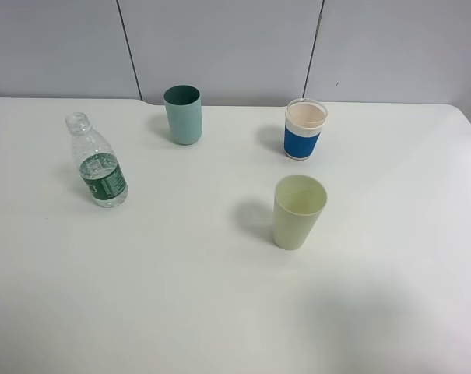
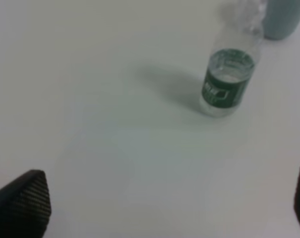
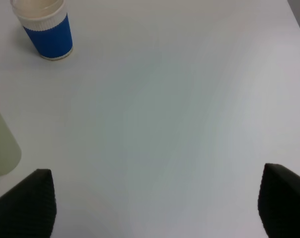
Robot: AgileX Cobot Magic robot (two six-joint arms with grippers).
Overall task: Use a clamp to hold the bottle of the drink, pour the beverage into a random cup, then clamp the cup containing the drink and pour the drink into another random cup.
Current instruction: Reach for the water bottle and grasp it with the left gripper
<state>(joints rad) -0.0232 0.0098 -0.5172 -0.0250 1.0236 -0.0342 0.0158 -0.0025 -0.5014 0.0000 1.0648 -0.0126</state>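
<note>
We see the bottle (image 1: 99, 167) standing upright and uncapped on the left of the white surface (image 1: 181, 296), with the teal cup (image 1: 183, 114) behind it and to the right. The blue-banded cup (image 1: 305, 129) stands at the back right. The yellow-green cup (image 1: 299, 212) stands in front of it, near the middle, and the two are apart. All three cups are upright. Our left fingers (image 2: 26, 201) are spread wide with nothing between them, over bare surface, the bottle well ahead. Our right fingers (image 3: 33, 198) are likewise parted and released, the yellow-green cup just off to one side. The water (image 2: 229, 74) seems to reach about the label's top, though that view is blurred.
</note>
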